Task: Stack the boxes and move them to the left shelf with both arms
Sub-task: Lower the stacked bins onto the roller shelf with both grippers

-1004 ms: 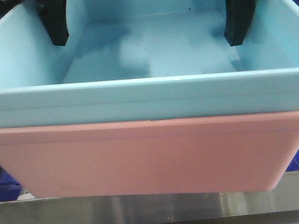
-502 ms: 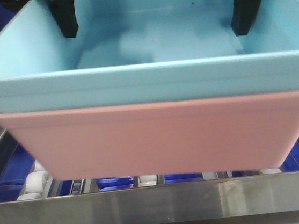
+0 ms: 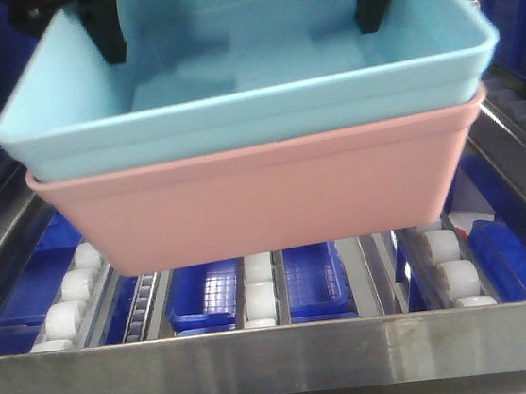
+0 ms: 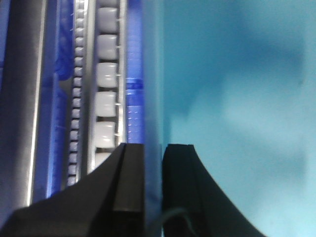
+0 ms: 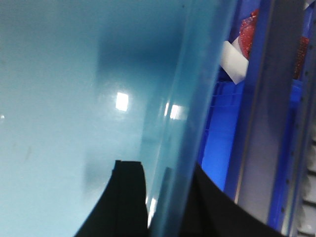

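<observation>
Blue tub nested in pink tub, both held above the roller shelf, clear of its front rail. Left gripper clamps the blue tub's left wall between its fingers; right gripper likewise clamps the right wall

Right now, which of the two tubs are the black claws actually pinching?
The light blue tub, nested on top inside the pink tub. Each end effector, left and right, straddles a blue side wall; neither is seen touching the pink one.
</observation>
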You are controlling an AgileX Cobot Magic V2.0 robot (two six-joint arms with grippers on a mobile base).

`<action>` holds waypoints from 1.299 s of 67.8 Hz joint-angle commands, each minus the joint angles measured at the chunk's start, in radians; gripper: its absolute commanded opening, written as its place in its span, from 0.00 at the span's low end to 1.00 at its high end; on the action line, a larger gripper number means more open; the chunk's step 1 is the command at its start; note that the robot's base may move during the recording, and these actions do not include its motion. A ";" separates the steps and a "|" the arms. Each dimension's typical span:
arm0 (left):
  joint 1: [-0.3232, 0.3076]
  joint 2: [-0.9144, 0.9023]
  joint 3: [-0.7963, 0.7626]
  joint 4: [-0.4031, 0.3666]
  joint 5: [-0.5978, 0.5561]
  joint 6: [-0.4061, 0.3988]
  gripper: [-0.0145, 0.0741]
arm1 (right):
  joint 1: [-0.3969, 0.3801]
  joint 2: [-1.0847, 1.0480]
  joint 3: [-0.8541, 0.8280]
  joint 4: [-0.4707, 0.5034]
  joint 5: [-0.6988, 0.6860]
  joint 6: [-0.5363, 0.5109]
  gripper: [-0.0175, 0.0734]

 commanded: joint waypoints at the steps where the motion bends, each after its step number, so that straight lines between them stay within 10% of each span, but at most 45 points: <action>1: -0.003 -0.004 -0.048 -0.059 -0.212 -0.002 0.16 | 0.018 -0.003 -0.079 0.048 -0.160 -0.038 0.25; 46: 0.038 0.138 -0.048 -0.076 -0.243 -0.002 0.17 | 0.018 0.157 -0.082 0.008 -0.127 -0.038 0.27; 68: 0.038 0.136 -0.051 -0.121 -0.210 0.004 0.61 | 0.018 0.154 -0.103 -0.004 -0.057 -0.032 0.83; 88: 0.038 0.104 -0.051 -0.091 -0.133 0.005 0.72 | 0.018 0.136 -0.118 -0.044 -0.002 -0.023 0.87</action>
